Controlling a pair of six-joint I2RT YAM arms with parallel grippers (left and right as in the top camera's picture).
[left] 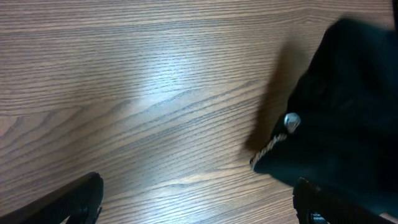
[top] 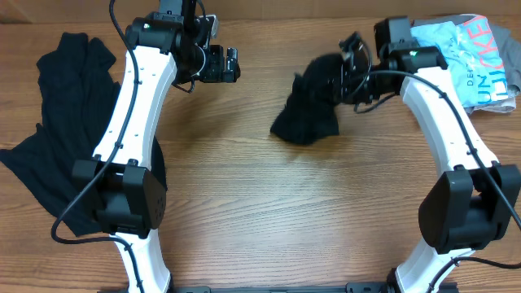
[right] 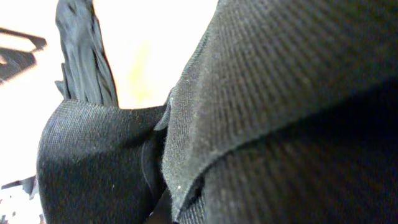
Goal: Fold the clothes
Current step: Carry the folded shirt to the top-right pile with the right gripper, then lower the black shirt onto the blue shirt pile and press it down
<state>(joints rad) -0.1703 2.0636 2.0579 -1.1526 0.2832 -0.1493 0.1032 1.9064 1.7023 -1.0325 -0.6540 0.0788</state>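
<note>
Two black garments: one [top: 57,122] spread at nine o'clock on the desk [top: 269,220], one [top: 313,102] grasped by the right end effector [top: 352,69]. Left end effector [top: 221,63] released. One pale folded pile [top: 472,57] at two o'clock.

In the right wrist view, black cloth [right: 261,112] fills almost the whole picture, so the right pincer's fingers are hidden and their state cannot be read. In the overhead view the right pincer [top: 352,72] is half buried in the bunched black garment [top: 309,106]. The large black garment [top: 61,122] at 9 o'clock is cut by the left edge and partly covered by the left arm. In the left wrist view only the tips of the left pincer's fingers [left: 68,202] show at the bottom edge.
</note>
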